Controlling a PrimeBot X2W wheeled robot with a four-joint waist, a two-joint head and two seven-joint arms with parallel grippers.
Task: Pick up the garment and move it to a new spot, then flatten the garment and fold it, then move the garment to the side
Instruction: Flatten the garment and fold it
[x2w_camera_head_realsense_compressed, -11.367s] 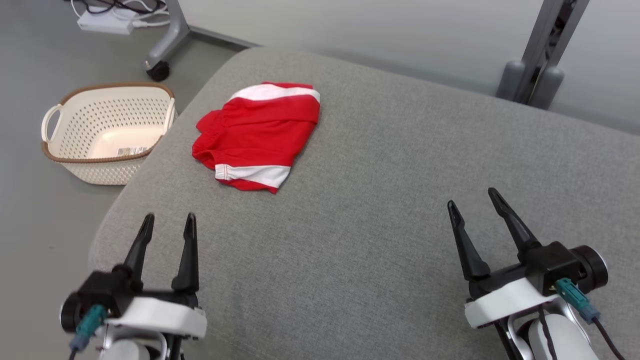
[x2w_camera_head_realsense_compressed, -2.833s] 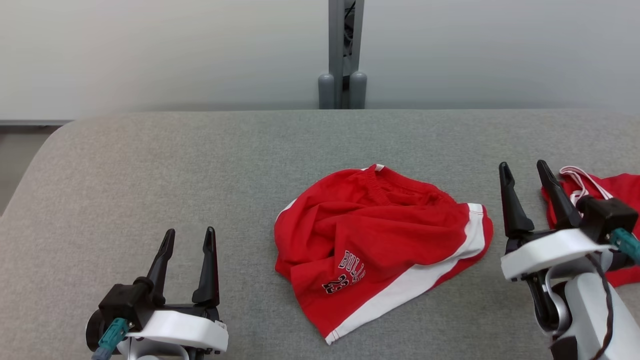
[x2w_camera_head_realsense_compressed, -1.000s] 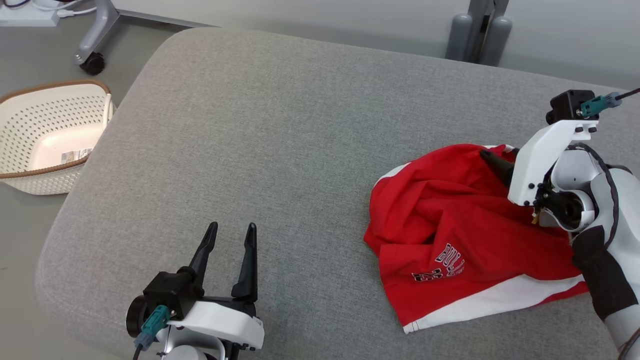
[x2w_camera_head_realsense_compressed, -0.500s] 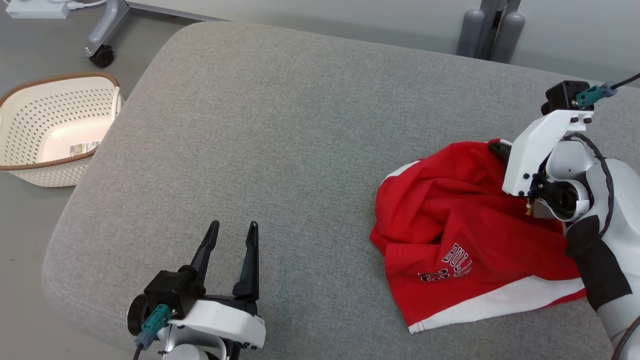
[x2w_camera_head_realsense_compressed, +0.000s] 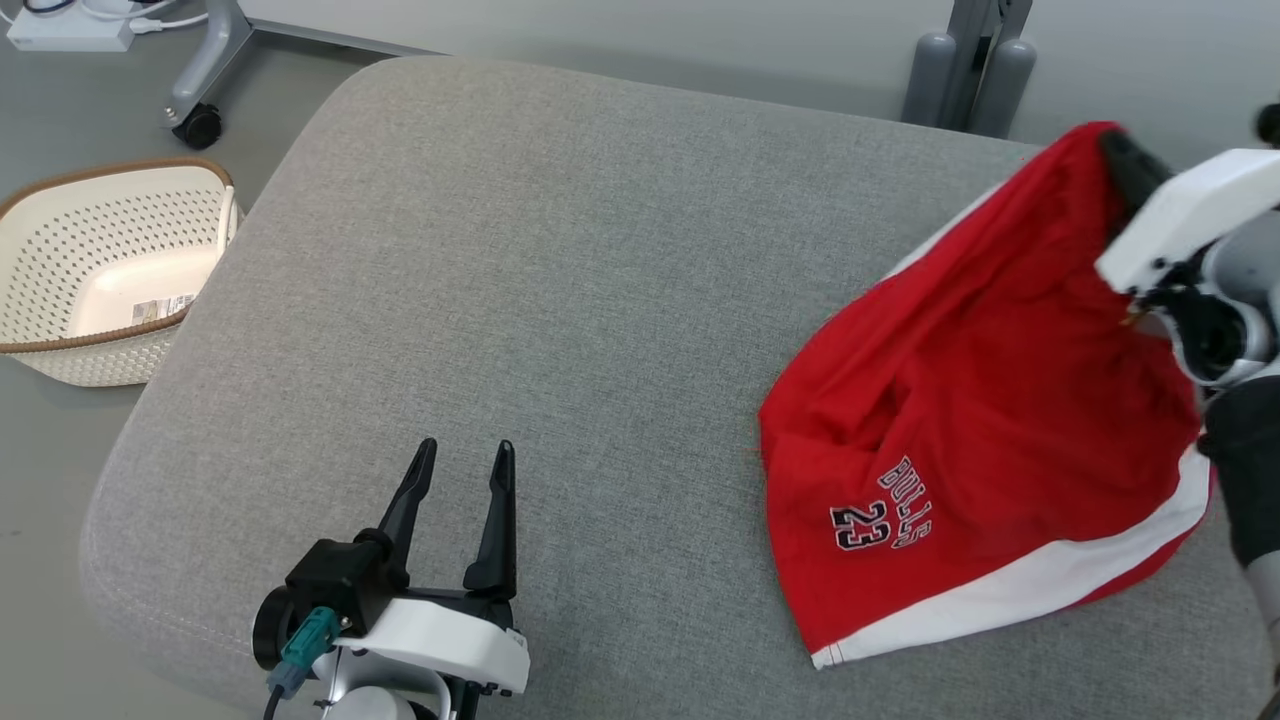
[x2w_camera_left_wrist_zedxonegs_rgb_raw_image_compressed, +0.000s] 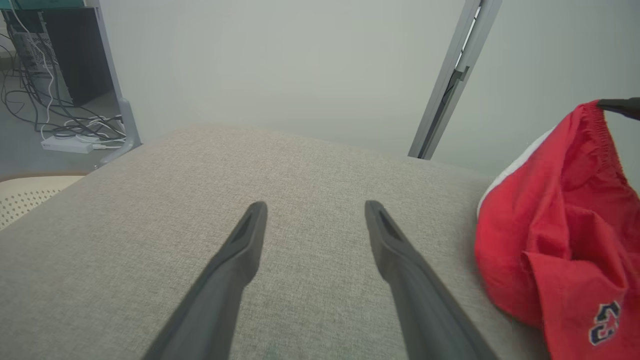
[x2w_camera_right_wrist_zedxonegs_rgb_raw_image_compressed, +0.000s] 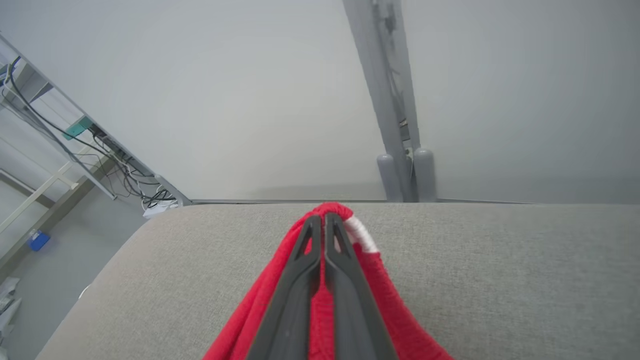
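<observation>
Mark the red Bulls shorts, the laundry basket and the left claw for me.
red Bulls shorts (x2w_camera_head_realsense_compressed: 960, 400): head view, on the red panel above the lettering.
laundry basket (x2w_camera_head_realsense_compressed: 90, 235): head view, on its perforated inner wall.
left claw (x2w_camera_head_realsense_compressed: 466, 447): head view, midway between its open fingertips.

A grey woven-fabric cushion (x2w_camera_head_realsense_compressed: 560, 260) is lying across the foreground, while a cream perforated plastic basket with a brown rim (x2w_camera_head_realsense_compressed: 110, 225) is sitting on the grey floor (x2w_camera_head_realsense_compressed: 60, 480) just off its left edge. Beyond the basket, a grey metal stand leg (x2w_camera_head_realsense_compressed: 215, 40) is resting on a black caster (x2w_camera_head_realsense_compressed: 192, 127) near a white power strip (x2w_camera_head_realsense_compressed: 70, 30), and a grey metal post flanked by two rounded cylinders (x2w_camera_head_realsense_compressed: 965, 60) is standing against the pale wall (x2w_camera_head_realsense_compressed: 650, 40).
</observation>
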